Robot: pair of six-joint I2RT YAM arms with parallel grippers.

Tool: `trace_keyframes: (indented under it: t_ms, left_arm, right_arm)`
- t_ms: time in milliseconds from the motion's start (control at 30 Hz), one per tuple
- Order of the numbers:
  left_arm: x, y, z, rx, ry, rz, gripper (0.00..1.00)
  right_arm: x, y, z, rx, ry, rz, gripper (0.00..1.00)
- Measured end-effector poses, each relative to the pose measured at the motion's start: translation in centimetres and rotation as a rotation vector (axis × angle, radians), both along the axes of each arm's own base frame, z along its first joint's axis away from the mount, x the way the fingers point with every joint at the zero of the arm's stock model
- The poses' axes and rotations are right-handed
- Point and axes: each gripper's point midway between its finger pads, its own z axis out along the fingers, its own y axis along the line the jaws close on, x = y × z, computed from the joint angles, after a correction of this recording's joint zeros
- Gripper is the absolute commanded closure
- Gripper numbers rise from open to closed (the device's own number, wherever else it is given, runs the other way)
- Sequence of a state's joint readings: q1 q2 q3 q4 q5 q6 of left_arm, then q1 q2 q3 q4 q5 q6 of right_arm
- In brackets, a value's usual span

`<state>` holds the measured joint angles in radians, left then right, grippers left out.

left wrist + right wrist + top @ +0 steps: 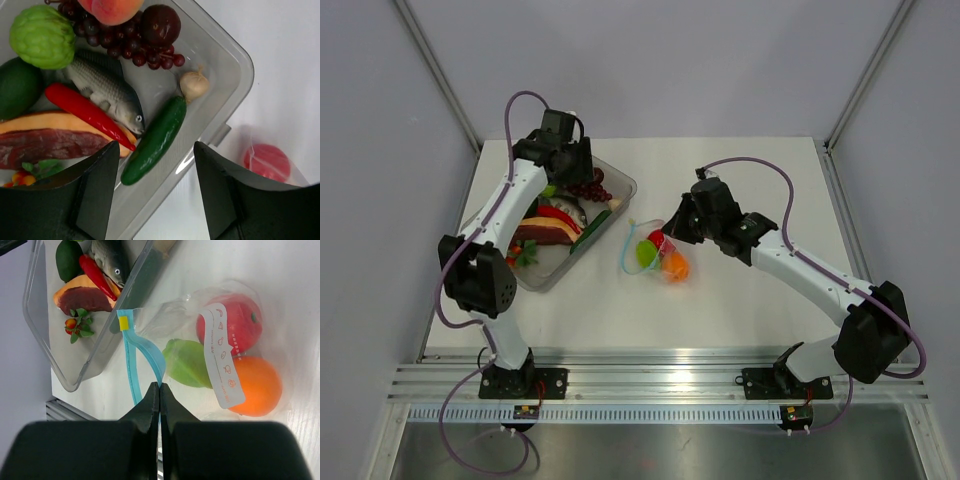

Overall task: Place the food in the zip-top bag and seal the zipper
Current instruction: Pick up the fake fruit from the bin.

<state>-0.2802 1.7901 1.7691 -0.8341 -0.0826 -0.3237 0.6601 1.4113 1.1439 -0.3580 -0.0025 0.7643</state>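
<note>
Three foods (pixel 228 325) in bag (pixel 165 322); our right gripper (pixel 159 389) pinches zipper (pixel 130 365), left gripper (pixel 156 150) spread above tub (pixel 235 65) at bag's nine o'clock.

**Left claw (pixel 156 167) spread wide and empty above the corner of a clear tub (pixel 235 55) of toy food.**
Inside the tub, a green custard apple (pixel 42 35) sits at ten o'clock. A peach (pixel 111 7) and a dark plum (pixel 160 24) sit at twelve, with grapes (pixel 125 47) just below them. A grey fish (pixel 105 90) lies at centre with a red chilli (pixel 85 112) against it. A cucumber (pixel 155 140) slants toward six, its upper end touching a garlic bulb (pixel 194 85). At nine lie an avocado (pixel 17 85) and a meat slab (pixel 50 145). At four, on the white table (pixel 290 60), a red piece (pixel 267 162) shows through the zip-top bag (pixel 295 172).
</note>
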Motion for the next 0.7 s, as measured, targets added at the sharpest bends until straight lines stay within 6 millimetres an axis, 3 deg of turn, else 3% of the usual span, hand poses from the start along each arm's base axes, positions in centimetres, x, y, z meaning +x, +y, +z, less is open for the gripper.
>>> trace_keyframes:
  t_ms: [333, 500, 700]
  left_arm:
    - [5.2, -1.0, -6.5, 0.033, 0.014, 0.008, 0.39]
    - [7.1, -1.6, -8.4, 0.009, -0.001, 0.039, 0.29]
    - [8.9, -1.9, -10.4, -0.004, -0.015, 0.086, 0.28]
  right_arm:
    - [0.1, 0.5, -0.3, 0.009, 0.005, 0.014, 1.00]
    - [0.1, 0.5, -0.4, 0.006, 0.008, 0.015, 1.00]
    - [0.2, 0.5, -0.8, 0.000, 0.016, 0.015, 1.00]
